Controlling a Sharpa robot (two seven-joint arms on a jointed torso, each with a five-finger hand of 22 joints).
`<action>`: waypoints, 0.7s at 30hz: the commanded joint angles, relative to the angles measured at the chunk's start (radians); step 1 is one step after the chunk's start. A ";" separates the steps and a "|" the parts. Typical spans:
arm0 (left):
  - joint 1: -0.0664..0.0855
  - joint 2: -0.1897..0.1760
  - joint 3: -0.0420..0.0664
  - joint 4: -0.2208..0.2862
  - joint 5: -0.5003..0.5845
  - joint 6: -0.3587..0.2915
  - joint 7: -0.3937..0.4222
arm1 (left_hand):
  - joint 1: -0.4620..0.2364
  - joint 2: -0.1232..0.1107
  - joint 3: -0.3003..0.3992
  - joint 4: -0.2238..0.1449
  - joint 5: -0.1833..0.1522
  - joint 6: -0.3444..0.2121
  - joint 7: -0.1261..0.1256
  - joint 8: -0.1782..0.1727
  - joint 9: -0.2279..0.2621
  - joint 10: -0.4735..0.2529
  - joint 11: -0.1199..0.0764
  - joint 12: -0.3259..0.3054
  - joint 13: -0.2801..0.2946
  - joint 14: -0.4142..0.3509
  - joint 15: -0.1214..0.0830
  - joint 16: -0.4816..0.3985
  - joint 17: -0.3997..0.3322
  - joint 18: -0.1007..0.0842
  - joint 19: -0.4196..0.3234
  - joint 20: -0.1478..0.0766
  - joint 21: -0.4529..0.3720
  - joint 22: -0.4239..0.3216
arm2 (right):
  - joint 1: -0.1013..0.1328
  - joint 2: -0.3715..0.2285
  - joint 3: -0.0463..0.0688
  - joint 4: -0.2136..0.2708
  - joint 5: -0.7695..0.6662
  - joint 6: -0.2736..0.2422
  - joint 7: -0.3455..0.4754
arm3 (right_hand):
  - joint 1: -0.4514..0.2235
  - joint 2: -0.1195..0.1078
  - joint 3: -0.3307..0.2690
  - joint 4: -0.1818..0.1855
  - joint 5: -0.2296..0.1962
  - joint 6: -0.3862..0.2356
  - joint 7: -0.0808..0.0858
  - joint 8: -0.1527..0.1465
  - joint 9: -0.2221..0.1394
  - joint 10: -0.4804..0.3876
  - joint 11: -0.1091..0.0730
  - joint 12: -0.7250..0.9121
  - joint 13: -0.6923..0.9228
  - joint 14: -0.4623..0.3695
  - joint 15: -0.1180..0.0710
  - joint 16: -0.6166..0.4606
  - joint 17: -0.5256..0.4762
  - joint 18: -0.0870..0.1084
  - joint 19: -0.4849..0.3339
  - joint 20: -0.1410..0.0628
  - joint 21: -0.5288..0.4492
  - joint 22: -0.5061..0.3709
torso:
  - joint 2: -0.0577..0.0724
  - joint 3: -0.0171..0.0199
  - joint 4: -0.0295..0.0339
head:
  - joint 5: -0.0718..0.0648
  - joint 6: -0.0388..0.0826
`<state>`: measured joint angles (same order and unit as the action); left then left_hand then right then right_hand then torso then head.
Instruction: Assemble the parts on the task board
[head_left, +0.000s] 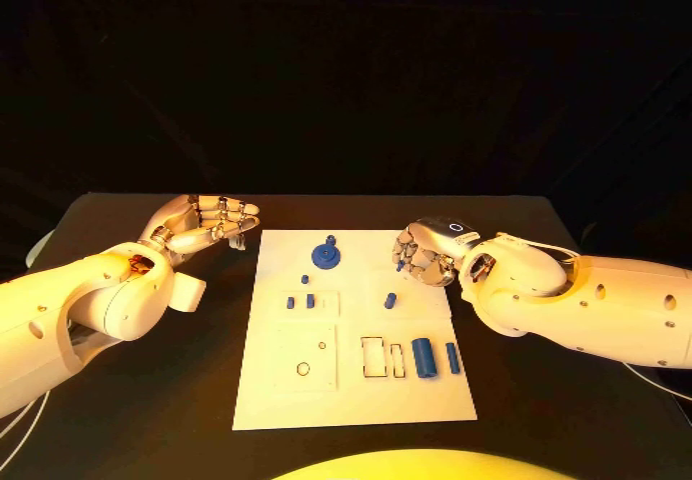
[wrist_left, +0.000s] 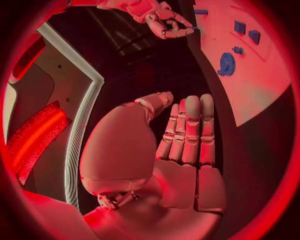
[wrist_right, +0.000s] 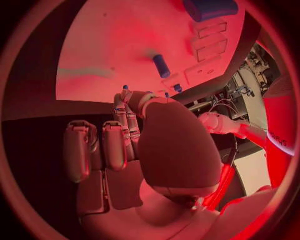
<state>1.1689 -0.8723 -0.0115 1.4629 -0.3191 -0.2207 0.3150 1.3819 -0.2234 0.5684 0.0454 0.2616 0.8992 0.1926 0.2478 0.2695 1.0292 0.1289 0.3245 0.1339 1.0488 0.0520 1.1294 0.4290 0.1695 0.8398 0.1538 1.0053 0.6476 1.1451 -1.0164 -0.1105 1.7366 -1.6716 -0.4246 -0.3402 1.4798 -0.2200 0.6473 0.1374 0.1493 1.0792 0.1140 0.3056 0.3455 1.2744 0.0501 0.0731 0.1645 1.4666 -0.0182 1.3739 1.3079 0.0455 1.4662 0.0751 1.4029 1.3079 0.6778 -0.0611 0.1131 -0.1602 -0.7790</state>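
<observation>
Head view first, taking the task board (head_left: 281, 395) as my landmark: my left hand (head_left: 206, 222) hovers over the black table (head_left: 130, 400) just off the board's far left corner, fingers straight, close together and holding nothing. On the board, a blue gear (head_left: 329, 256) stands near its far edge, small blue pegs (head_left: 300, 300) lie left of its middle, another peg (head_left: 389, 299) sits right of middle, and a large blue cylinder (head_left: 423, 357) with a slimmer pin (head_left: 453, 358) beside it lies toward the near right. My right hand (head_left: 428, 252) hangs over the board's far right edge, thumb and fingertips pinching a tiny blue part (head_left: 400, 266), other fingers curled.
</observation>
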 joint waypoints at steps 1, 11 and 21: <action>-0.001 0.002 0.001 0.001 0.005 0.008 0.009 | 0.003 0.007 0.001 -0.004 0.007 0.006 0.004 0.004 -0.002 -0.007 -0.001 0.004 0.001 -0.008 0.001 -0.006 -0.001 0.015 -0.004 -0.002 -0.006 -0.001 | 0.002 -0.003 0.001 0.030 0.015 -0.030 0.009 | -0.012 0.002 0.003 -0.008 0.005 0.009 -0.001 0.005 0.003 0.011 -0.001 0.001 0.000 0.060 -0.010 0.004 0.018 -0.014 0.060 -0.005 0.007 0.210 | 0.000 0.0000 0.0004 | 0.005 0.001; -0.004 0.002 0.001 0.005 0.006 0.008 0.011 | 0.004 0.007 0.000 -0.005 0.007 0.006 0.004 0.004 -0.002 -0.008 0.000 0.005 0.001 -0.008 0.001 -0.007 -0.001 0.015 -0.004 -0.002 -0.006 -0.001 | -0.010 0.043 0.001 0.106 -0.016 -0.037 0.008 | -0.014 0.002 0.006 -0.011 0.007 0.008 -0.001 0.005 0.005 0.012 -0.002 0.000 -0.001 0.059 -0.011 0.003 0.016 -0.014 0.060 -0.005 0.007 0.210 | 0.001 -0.0010 0.0019 | 0.029 0.000; -0.005 0.003 0.001 0.009 0.009 0.007 0.012 | 0.004 0.008 0.000 -0.006 0.007 0.006 0.004 0.004 -0.003 -0.009 0.000 0.005 0.001 -0.008 0.001 -0.007 -0.002 0.015 -0.004 -0.002 -0.006 -0.001 | -0.073 0.139 -0.003 0.131 -0.084 -0.023 0.006 | -0.015 0.001 0.007 -0.013 0.008 0.008 -0.001 0.005 0.006 0.012 -0.002 -0.001 -0.001 0.059 -0.011 0.004 0.017 -0.014 0.061 -0.005 0.008 0.210 | 0.001 -0.0016 0.0016 | 0.073 -0.015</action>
<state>1.1649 -0.8720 -0.0116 1.4681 -0.3188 -0.2208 0.3158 1.3819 -0.2234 0.5684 0.0455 0.2655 0.9029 0.1962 0.2478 0.2682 1.0293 0.1288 0.3245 0.1338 1.0488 0.0520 1.1256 0.4282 0.1696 0.8398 0.1539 1.0056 0.6477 1.0786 -0.8848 -0.1131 1.8649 -1.7021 -0.4545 -0.3398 1.4719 -0.2174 0.6542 0.1280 0.1532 1.0801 0.1150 0.3096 0.3499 1.2771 0.0488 0.0716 0.1640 1.4666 -0.0255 1.3739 1.3076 0.0455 1.4662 0.0751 1.4077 1.3076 0.6787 -0.0622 0.1148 -0.0990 -0.7910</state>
